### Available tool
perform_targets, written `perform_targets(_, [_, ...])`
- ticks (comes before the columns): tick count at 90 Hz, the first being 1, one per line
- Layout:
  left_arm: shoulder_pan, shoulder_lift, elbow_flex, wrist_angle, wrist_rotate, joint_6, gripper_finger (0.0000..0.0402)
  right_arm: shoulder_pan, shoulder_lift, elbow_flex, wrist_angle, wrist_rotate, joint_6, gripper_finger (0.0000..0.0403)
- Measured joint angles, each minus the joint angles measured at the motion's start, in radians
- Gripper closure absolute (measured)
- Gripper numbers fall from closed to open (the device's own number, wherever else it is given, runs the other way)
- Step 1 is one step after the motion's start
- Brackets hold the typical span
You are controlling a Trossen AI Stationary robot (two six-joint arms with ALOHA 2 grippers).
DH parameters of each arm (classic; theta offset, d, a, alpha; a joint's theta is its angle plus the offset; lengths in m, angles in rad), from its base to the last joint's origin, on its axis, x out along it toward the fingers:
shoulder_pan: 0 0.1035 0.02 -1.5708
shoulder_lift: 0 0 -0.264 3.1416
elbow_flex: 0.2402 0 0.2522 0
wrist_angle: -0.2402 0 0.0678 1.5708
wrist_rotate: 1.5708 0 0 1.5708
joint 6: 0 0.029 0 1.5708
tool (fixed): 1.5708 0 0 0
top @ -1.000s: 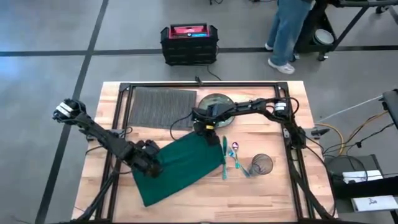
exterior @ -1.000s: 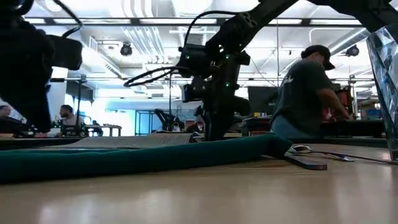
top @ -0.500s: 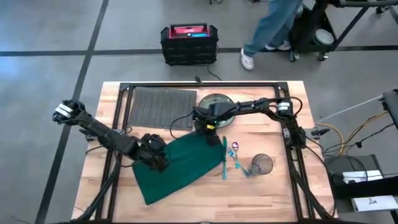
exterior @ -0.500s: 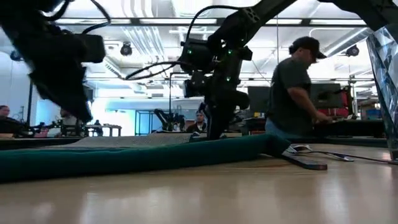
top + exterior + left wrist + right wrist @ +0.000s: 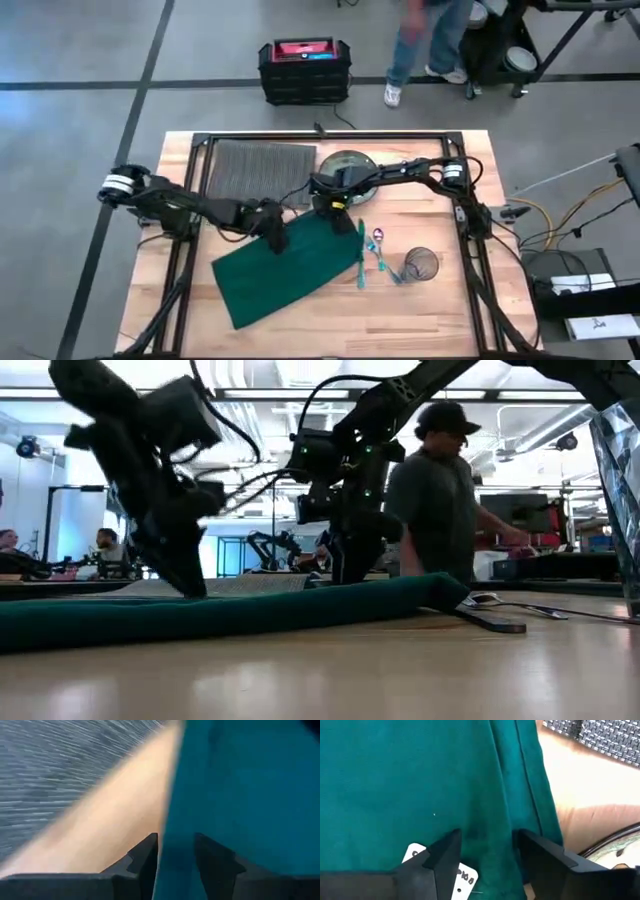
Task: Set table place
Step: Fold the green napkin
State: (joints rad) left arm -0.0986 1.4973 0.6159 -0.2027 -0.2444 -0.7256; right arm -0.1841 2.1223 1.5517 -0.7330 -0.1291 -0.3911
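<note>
The dark green napkin (image 5: 290,270) lies slantwise on the table (image 5: 440,310), near of the dark grey ribbed placemat (image 5: 255,170). My left gripper (image 5: 272,232) is open and low over the napkin's far-left edge (image 5: 172,795), with bare wood and the placemat (image 5: 60,765) beside it. My right gripper (image 5: 330,207) is open at the napkin's far corner. Its fingers stand on either side of the hemmed edge (image 5: 520,795), by a white tag (image 5: 462,872). The round plate (image 5: 345,165) sits just beyond, beside the placemat. My left gripper has the napkin's edge between its fingers in the wrist view; whether the fingers touch the cloth, I cannot tell. My right gripper points down at the napkin's far corner with the hem between its fingers; the fingertips are in view, but touch cannot be told.
Cutlery (image 5: 372,250) lies by the napkin's right corner, and a clear faceted glass (image 5: 422,265) stands farther right. A black and red case (image 5: 305,68) sits on the floor beyond the table. A person (image 5: 435,510) walks there.
My left gripper has gone from the napkin's left edge toward the far right along that edge, closer to my right gripper. The napkin has kept its place and shape. The person behind the table has walked toward the left.
</note>
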Motion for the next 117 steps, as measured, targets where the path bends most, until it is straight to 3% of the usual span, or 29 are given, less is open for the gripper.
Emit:
perform_targets(17, [0.001,0.055,0.010,0.038,-0.008,0.014,0.0289,-0.001,-0.003,0.024,-0.045,0.001,-0.021,0.0217])
perform_targets(46, [-0.003,0.012,0.003,0.002,-0.002,0.019,0.0289,-0.015,-0.003,0.033,-0.103,-0.003,-0.081,0.0236])
perform_targets(75, [-0.003,0.011,0.002,0.001,-0.003,0.019,0.0289,-0.015,0.002,0.032,-0.100,-0.002,-0.093,0.0293])
perform_targets(98, [-0.004,0.011,0.002,0.001,-0.003,0.018,0.0288,-0.015,0.009,0.031,-0.100,-0.003,-0.108,0.0391])
perform_targets(117, [-0.004,0.011,0.002,0.001,-0.003,0.018,0.0288,-0.013,0.003,0.029,-0.106,0.045,-0.112,0.0401])
